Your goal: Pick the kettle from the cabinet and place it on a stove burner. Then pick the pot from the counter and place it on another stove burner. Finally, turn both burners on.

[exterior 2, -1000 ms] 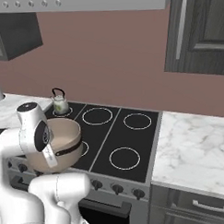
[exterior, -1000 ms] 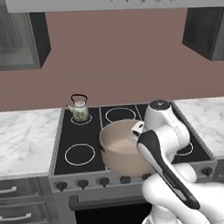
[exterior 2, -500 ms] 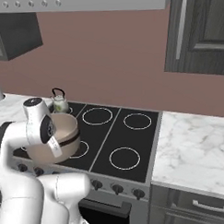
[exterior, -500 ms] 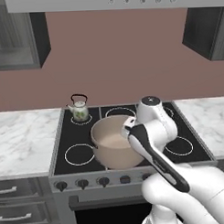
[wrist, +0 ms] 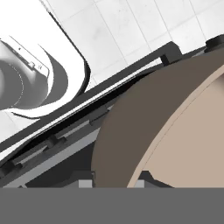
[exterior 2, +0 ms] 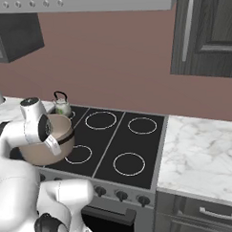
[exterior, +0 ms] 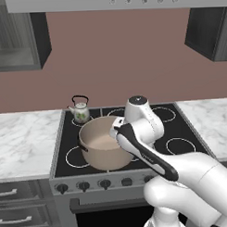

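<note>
Black cooktop point(exterior: 180, 127): the pot point(exterior: 100, 146), clamped at its rim by the end effector point(wrist: 114, 183), is held above the front-left burner point(exterior: 73, 157), just before the kettle point(exterior: 80, 111).

Brown-pink wall point(exterior: 118, 55), grey drawers point(exterior 2: 203, 217)

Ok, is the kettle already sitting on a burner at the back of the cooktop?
Yes, the kettle stands on the back-left burner ring of the black cooktop, just behind the pot.

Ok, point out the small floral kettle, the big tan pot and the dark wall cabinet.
small white floral kettle point(exterior: 81, 112), left base view, its body.
large tan pot point(exterior: 102, 150), left base view, front wall.
dark grey wall cabinet point(exterior 2: 210, 30), right base view, door panel.
</note>
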Tool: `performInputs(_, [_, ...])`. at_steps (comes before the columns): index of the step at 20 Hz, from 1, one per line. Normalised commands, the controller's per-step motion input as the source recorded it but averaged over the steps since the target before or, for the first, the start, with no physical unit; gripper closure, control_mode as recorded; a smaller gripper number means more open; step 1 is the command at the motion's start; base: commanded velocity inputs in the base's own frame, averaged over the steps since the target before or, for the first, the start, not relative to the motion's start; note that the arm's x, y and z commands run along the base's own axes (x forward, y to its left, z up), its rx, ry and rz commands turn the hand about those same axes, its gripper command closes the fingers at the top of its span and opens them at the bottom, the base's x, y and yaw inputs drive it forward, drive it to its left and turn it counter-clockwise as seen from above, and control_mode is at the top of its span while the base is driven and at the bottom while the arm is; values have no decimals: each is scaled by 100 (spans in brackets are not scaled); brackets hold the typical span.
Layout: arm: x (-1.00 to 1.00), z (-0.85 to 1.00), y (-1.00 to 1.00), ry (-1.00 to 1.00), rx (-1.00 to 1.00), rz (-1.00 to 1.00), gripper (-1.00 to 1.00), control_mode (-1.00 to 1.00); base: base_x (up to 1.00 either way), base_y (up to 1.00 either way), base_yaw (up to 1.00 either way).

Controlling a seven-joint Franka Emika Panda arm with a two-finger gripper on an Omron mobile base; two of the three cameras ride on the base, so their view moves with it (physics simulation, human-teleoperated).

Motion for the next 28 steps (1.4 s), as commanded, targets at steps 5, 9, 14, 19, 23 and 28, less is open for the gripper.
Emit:
performInputs(5, [39,0,27,0,-2,10,100,-100,0,0,0])
performInputs(9, [52,-1,27,0,0,10,100,-100,0,0,0])
performInputs(14, [47,-3,28,0,0,10,100,-100,0,0,0])
performInputs(19, [39,-5,27,0,0,10,100,-100,0,0,0])
performInputs(23, [31,-12,28,0,-1,9,100,-100,0,0,0])
performInputs(28, [16,-18,22,0,-2,6,100,-100,0,0,0])
